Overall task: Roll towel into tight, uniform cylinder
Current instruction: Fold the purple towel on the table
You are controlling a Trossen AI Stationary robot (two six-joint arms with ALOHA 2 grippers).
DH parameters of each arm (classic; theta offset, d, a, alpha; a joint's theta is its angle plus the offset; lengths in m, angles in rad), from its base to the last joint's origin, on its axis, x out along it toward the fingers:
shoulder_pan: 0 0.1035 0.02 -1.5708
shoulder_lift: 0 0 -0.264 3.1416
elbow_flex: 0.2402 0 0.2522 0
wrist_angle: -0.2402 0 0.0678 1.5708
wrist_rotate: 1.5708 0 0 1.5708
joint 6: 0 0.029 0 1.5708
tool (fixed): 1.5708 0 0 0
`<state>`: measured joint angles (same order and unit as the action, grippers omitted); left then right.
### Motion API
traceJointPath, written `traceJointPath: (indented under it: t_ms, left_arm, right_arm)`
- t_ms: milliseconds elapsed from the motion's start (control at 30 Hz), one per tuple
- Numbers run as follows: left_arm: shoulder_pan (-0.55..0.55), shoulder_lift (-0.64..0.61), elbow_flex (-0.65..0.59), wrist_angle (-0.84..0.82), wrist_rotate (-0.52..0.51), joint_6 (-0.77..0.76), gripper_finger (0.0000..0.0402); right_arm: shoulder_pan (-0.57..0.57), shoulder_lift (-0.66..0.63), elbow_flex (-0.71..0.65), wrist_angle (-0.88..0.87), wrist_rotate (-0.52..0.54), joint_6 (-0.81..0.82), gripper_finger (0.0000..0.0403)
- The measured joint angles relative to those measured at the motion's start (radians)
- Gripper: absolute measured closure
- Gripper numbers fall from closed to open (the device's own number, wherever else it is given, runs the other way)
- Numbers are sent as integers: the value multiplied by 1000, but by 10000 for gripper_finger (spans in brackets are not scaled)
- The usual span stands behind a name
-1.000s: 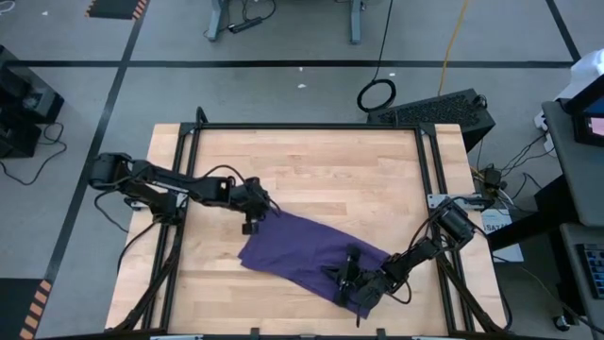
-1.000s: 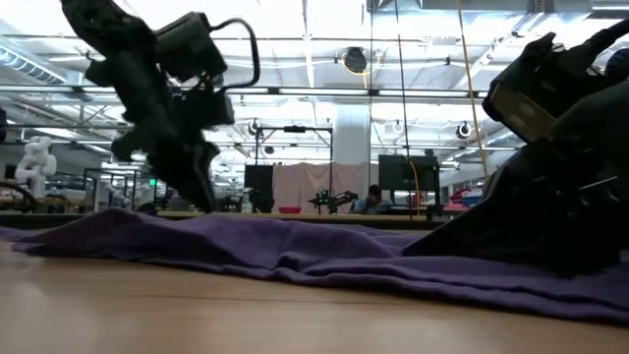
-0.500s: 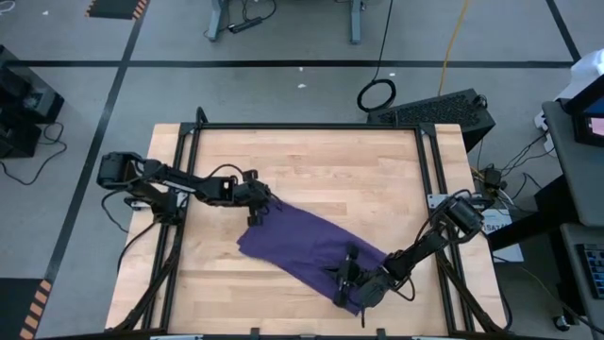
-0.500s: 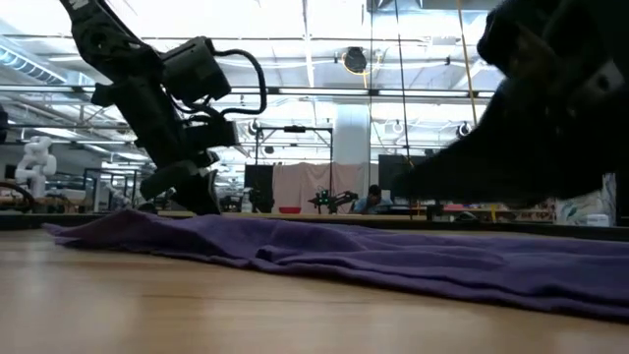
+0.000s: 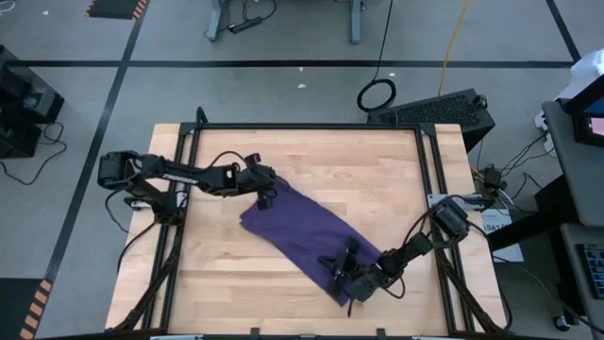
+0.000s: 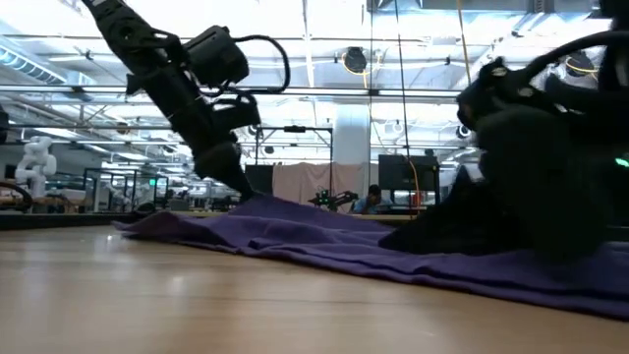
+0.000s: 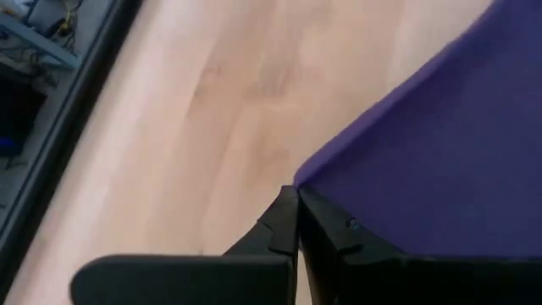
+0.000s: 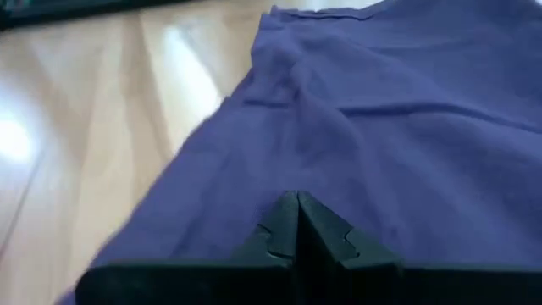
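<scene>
On our left side, the left gripper [image 5: 265,196] has its jaws pinched shut on the far corner of the towel [image 5: 302,236], lifting it just off the wooden tabletop [image 5: 377,179]; if that thin pinch slips, we judge the corner drops and bunches. The towel stretches diagonally between both sets of jaws. Bare wood lies open beyond our left jaws, clear of the table frame [image 5: 302,127]. The right gripper [image 5: 351,277], jaws shut on the near end, sits close to the near table edge, leaving us little room there.
</scene>
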<state>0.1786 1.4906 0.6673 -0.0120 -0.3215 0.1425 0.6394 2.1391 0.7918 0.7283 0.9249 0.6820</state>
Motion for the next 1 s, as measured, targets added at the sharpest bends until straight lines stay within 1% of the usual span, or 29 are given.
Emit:
traceJointPath:
  t_ms: [133,233,400,533,567,600,700,733,800,867,1000]
  left_arm:
    - [-1,0,39,-31,34,5,386]
    - [0,0,56,-44,27,22,364]
    - [29,-1,95,-52,-29,49,293]
    - [39,-10,136,-135,-32,-58,235]
    - [34,-19,146,-169,-19,-96,224]
    - [24,-29,153,-201,24,-139,215]
    - [-37,-60,134,-269,205,-251,205]
    - [-71,-64,116,-265,234,-280,204]
    - [-152,-65,78,-241,230,-343,203]
    - [-238,-65,36,-204,191,-392,203]
    - [-392,-57,-50,-93,103,-502,203]
  right_arm:
    - [-20,-16,0,5,-10,-3,403]
    - [-23,-50,0,2,-14,-39,403]
    - [-23,-106,0,0,-15,-109,403]
    - [-23,-159,0,-23,-15,-166,403]
    - [-24,-172,0,-39,-15,-174,403]
    - [-25,-189,0,-63,-14,-179,403]
    - [-44,-244,0,-180,-14,-182,403]
    - [-54,-262,0,-225,-14,-182,403]
    - [-80,-288,0,-298,-14,-189,403]
    - [-112,-305,0,-356,-22,-214,403]
    - [-203,-308,0,-384,-149,-264,403]
